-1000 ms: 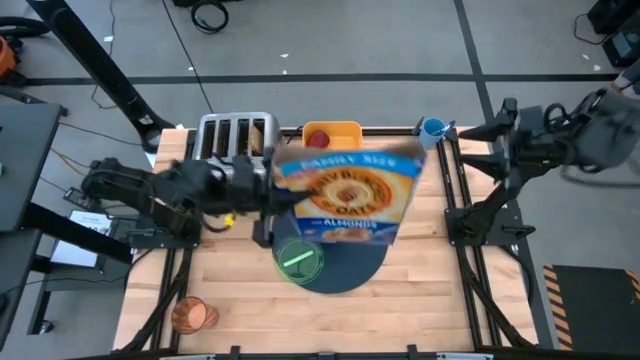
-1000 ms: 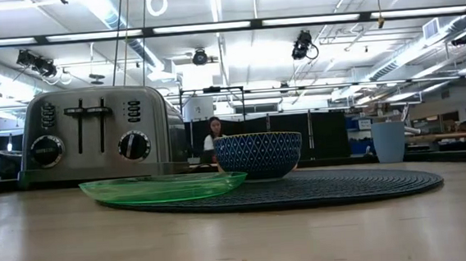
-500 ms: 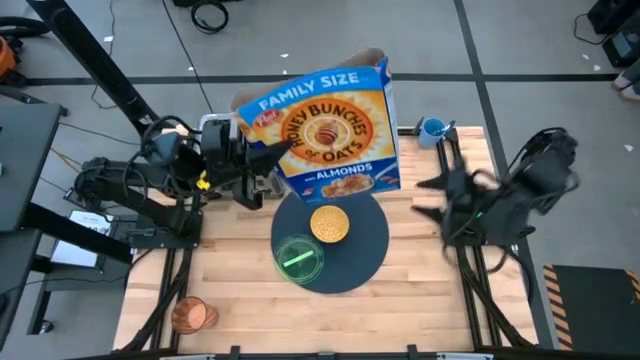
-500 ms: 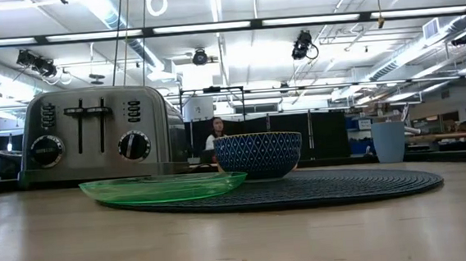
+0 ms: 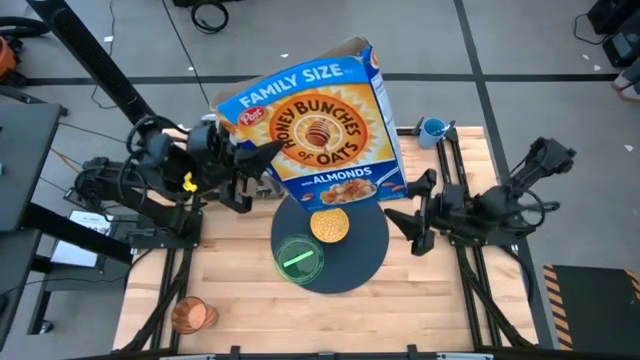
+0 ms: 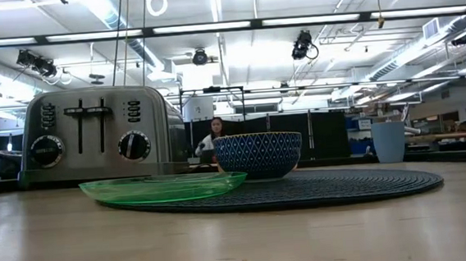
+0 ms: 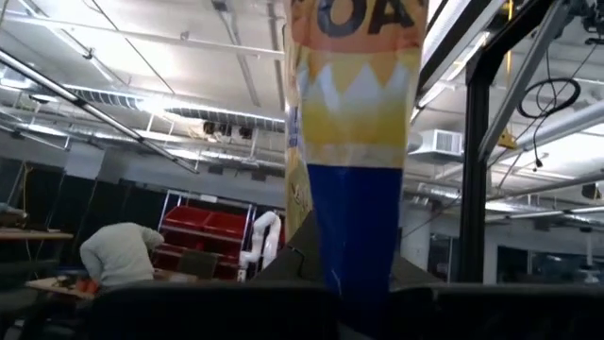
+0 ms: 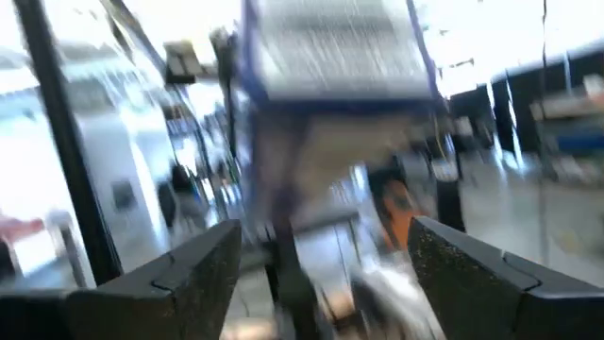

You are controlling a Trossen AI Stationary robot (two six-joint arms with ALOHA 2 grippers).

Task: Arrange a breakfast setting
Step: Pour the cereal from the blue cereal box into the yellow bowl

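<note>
- Bench (image 5: 240, 310): a pale wood top; a toaster (image 6: 94, 136) stands at its far left edge, mostly hidden from above.
- Cereal box (image 5: 312, 125): large, held upright in the air over the far edge. The left gripper (image 5: 252, 172) is clamped on its left side.
- Mat (image 5: 365, 250): dark and round, mid-bench, just under the box.
- Right gripper (image 5: 410, 215): fingers apart, holding nothing, high over the mat's right rim.
- Plate (image 5: 299, 259): green, lying on the mat's near left rim.
- Bowl (image 5: 330, 224): on the mat's far side, empty.
- Cup (image 5: 192, 315): amber, at the near left corner.
- Advice: keep the box upright while setting it down, well clear of the bowl; the right gripper should come in low.
</note>
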